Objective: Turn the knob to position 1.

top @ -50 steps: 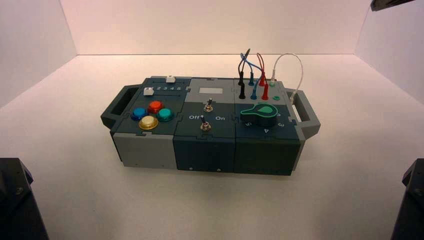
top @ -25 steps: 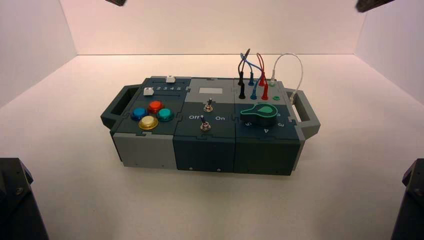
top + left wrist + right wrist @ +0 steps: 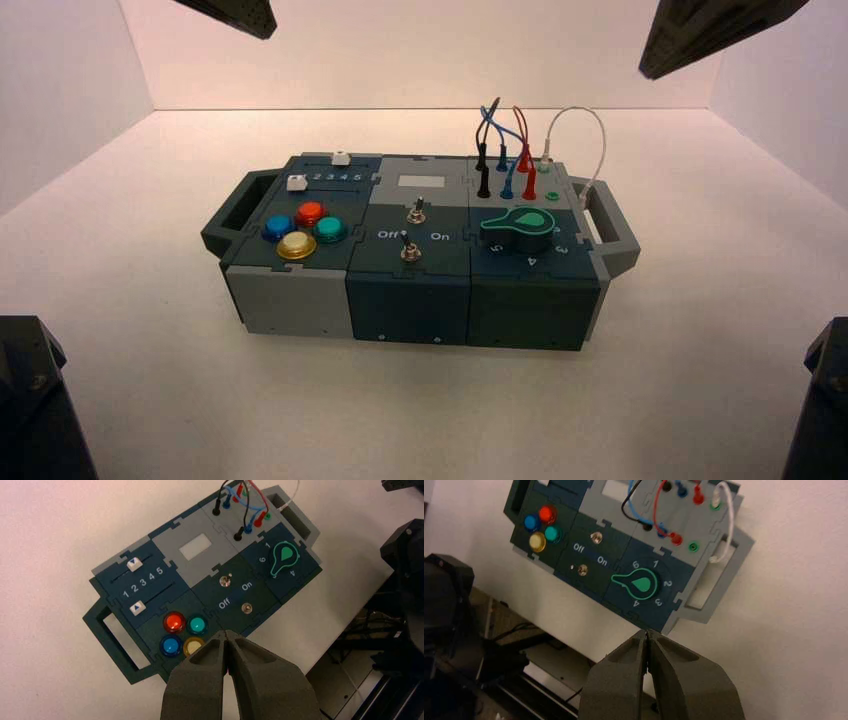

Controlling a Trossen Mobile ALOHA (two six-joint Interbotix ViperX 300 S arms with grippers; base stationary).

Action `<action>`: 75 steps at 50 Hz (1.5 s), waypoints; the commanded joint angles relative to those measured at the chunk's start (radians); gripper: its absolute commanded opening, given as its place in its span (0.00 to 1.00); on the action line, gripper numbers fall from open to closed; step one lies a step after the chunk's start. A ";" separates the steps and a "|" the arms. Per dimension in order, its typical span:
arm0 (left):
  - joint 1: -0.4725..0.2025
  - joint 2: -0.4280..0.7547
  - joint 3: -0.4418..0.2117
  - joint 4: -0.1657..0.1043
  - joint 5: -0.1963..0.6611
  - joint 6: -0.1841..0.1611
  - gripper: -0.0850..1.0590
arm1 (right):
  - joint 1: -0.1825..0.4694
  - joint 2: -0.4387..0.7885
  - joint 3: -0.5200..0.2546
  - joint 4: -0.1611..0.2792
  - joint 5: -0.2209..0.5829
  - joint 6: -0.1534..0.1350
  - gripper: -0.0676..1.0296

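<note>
While pincers hover, knob (image 3: 640,584) tip at 5

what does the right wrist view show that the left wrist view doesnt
Only the right wrist view shows the right end effector, closed and off the box, and the digits 2 and 3 beside the knob, whose tip lies between 6 and 4, not at 1.

Only the left wrist view shows the left end effector, also closed, and two white sliders along a 1 to 5 scale.

Both show the knob, the four coloured push buttons, the two toggle switches with the Off/On lettering, and the plugged wires.
</note>
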 commanded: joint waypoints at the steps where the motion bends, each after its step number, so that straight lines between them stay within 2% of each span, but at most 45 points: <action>1: -0.002 0.002 0.002 -0.002 -0.018 0.000 0.05 | 0.054 0.046 -0.031 0.031 -0.005 0.002 0.04; 17: -0.003 0.006 0.009 -0.002 -0.037 -0.002 0.05 | 0.130 0.141 -0.057 0.046 -0.032 0.008 0.04; 48: -0.025 0.011 0.018 -0.025 -0.037 0.000 0.05 | 0.258 0.339 -0.094 0.106 -0.100 0.006 0.04; 75: -0.025 0.002 0.023 -0.025 -0.040 0.009 0.05 | 0.264 0.463 -0.095 0.109 -0.144 -0.002 0.04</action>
